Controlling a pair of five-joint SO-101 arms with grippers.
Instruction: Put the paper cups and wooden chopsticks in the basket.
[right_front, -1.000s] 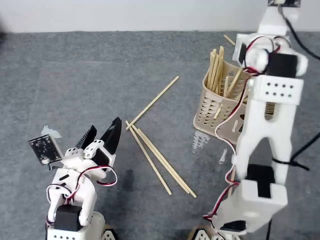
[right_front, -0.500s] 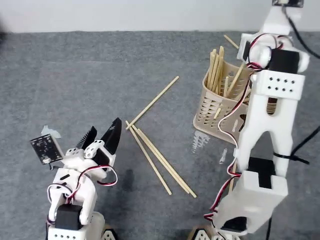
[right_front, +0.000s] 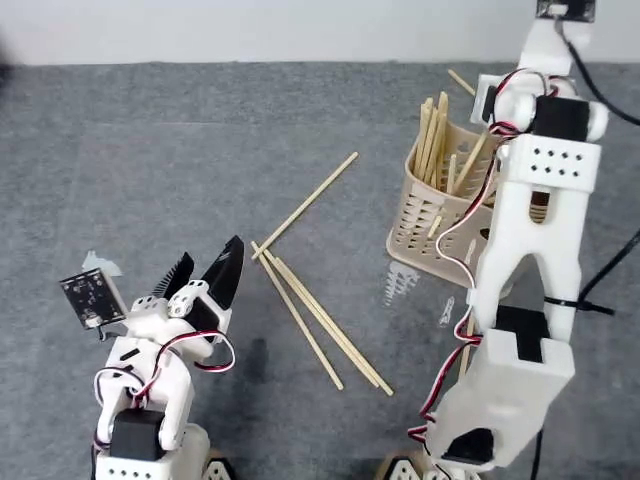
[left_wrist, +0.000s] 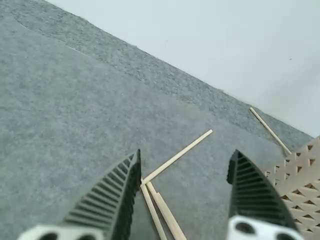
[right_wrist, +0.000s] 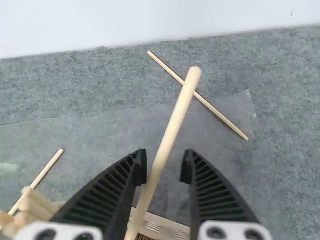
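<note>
While the right gripper (right_wrist: 162, 172) is closing, still empty, by a chopstick (right_wrist: 175, 120) leaning up out of the basket (right_front: 420, 222), the left gripper (left_wrist: 182, 195) rests spread near loose chopsticks (right_front: 320, 310).

A grey felt-covered table (right_front: 150, 170) carries the beige basket (right_front: 422, 222), several loose chopsticks (right_front: 322, 317) near its middle, and a lone chopstick (right_front: 458, 81) behind the basket.
</note>
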